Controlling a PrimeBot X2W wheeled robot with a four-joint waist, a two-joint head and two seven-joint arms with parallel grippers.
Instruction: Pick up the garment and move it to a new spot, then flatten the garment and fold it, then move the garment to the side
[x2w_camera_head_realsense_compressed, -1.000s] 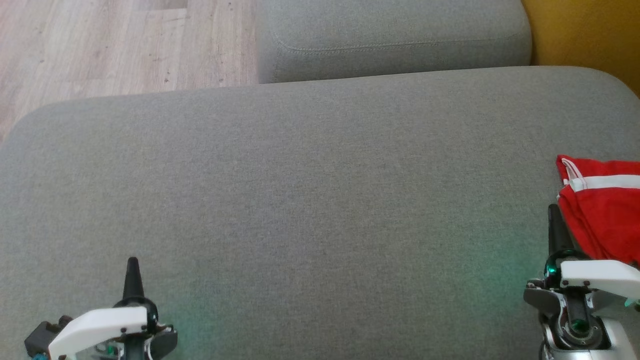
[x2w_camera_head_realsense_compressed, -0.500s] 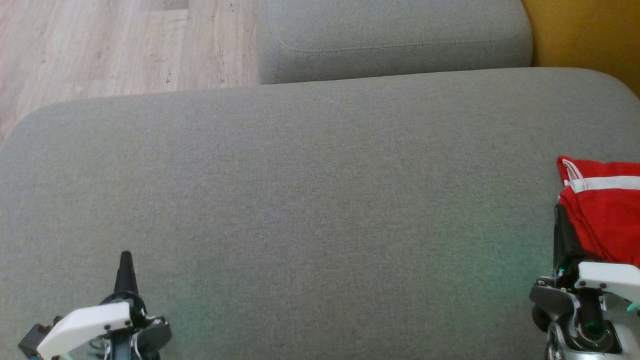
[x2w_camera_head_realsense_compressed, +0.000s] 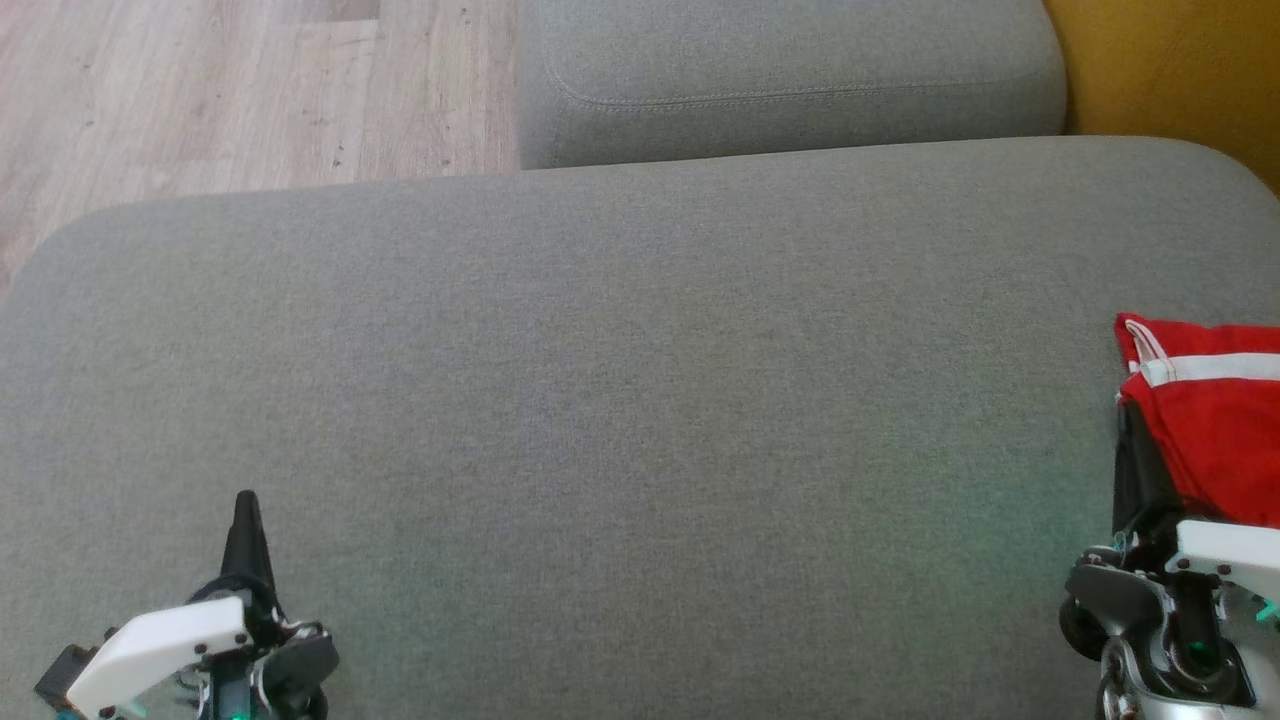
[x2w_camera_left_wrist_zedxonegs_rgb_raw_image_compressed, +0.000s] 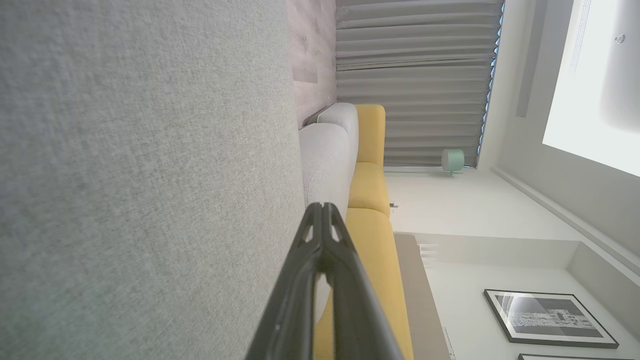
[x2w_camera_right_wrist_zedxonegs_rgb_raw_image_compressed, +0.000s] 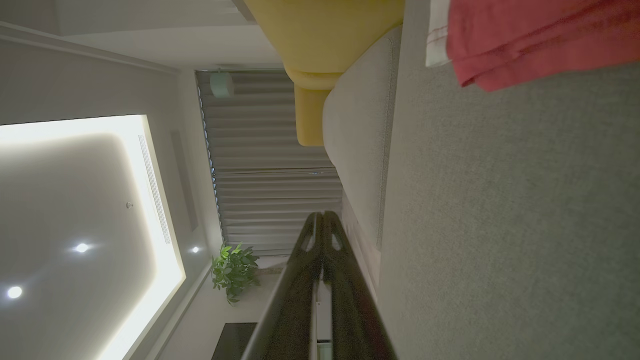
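Note:
The garment (x2w_camera_head_realsense_compressed: 1215, 425) is red with a white stripe and lies folded at the right edge of the grey cushion (x2w_camera_head_realsense_compressed: 640, 400). The right wrist view catches its corner as the garment (x2w_camera_right_wrist_zedxonegs_rgb_raw_image_compressed: 540, 35) at the top right. My right gripper (x2w_camera_head_realsense_compressed: 1128, 420) is shut with nothing in it, its tips just left of the cloth's edge, and the right gripper (x2w_camera_right_wrist_zedxonegs_rgb_raw_image_compressed: 322, 216) shows its fingers pressed together. My left gripper (x2w_camera_head_realsense_compressed: 244, 500) is shut and empty at the lower left, and in the left wrist view the left gripper (x2w_camera_left_wrist_zedxonegs_rgb_raw_image_compressed: 322, 206) is closed above the cushion.
A second grey cushion (x2w_camera_head_realsense_compressed: 790, 80) lies beyond the big one. Wooden floor (x2w_camera_head_realsense_compressed: 200, 90) is at the far left and a yellow sofa part (x2w_camera_head_realsense_compressed: 1180, 70) at the far right.
Both grippers have risen slightly; the left tilted slightly left, the right shifted right beside the garment. The garment has not moved.

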